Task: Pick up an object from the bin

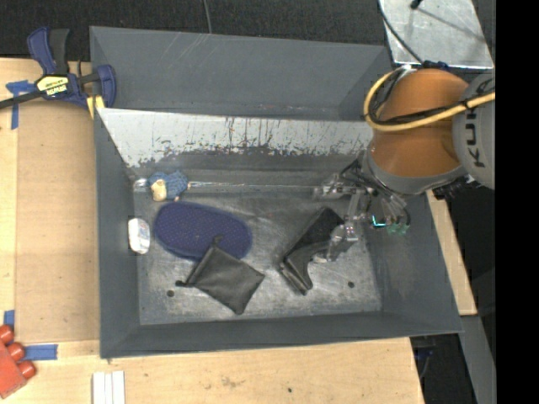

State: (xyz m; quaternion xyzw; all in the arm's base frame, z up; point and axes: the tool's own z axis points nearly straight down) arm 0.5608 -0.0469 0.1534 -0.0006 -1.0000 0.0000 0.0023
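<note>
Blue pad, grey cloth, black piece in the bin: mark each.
blue pad [202, 230], camera view, middle of the oval.
grey cloth [223, 283], camera view, middle of the cloth.
black piece [308, 245], camera view, middle of its long arm.

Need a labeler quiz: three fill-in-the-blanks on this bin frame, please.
1. The gripper hangs over a ____ angular thing.
2. The oval pad is ____.
3. The small white thing lies at the pad's ____ end.
Missing: black; blue; left.
</note>
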